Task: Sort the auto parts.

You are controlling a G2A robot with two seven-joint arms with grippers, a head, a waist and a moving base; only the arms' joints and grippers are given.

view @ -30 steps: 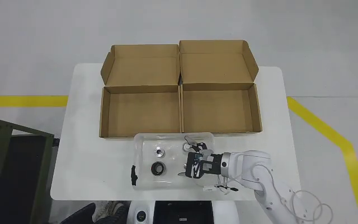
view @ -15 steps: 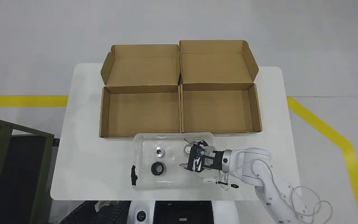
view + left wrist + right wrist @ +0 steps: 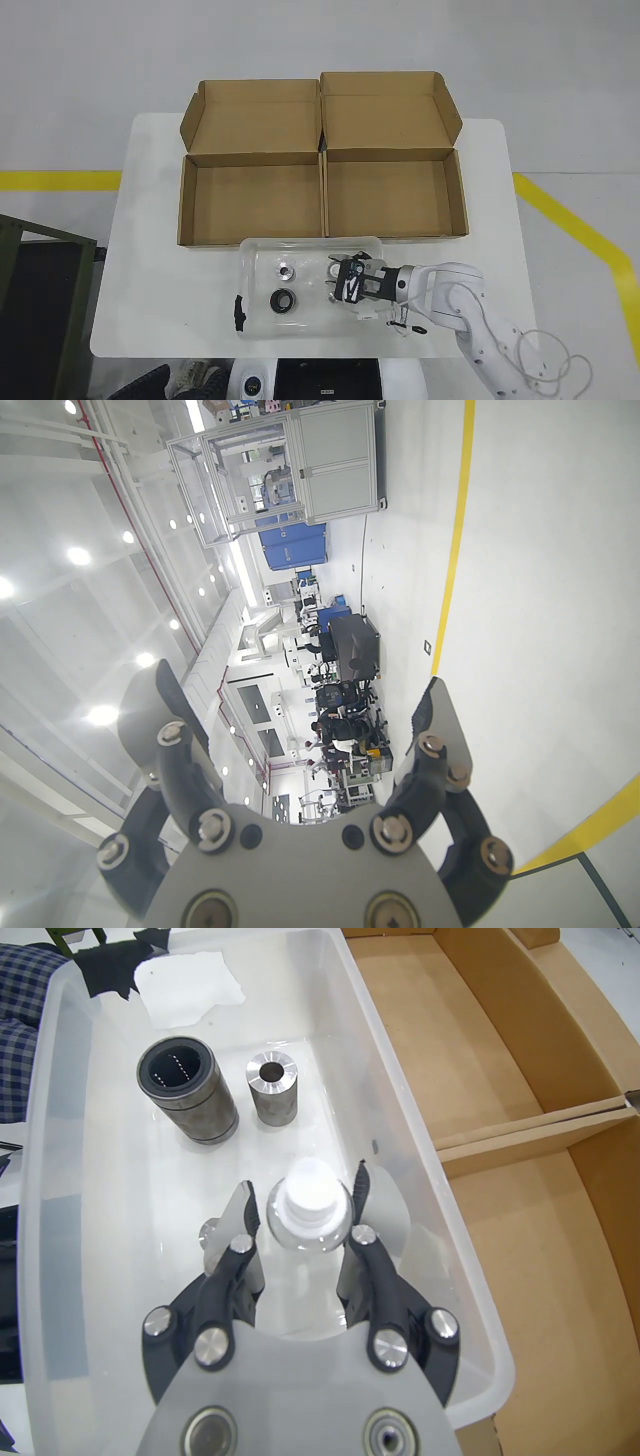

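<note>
Right gripper (image 3: 332,282) closing around a white-capped clear part (image 3: 306,1215) in the plastic bin (image 3: 300,241).
The bin sits in the lower middle of the top view, on the white table (image 3: 150,250) just below two open cardboard boxes (image 3: 250,200) (image 3: 392,195). The capped part stands upright between the closing fingers, not yet clamped. In the bin's left half stand a large dark bushing (image 3: 284,300) and, above it, a smaller steel sleeve (image 3: 287,270), both well apart from the gripper. The left gripper (image 3: 297,680) is open, holding nothing.
</note>
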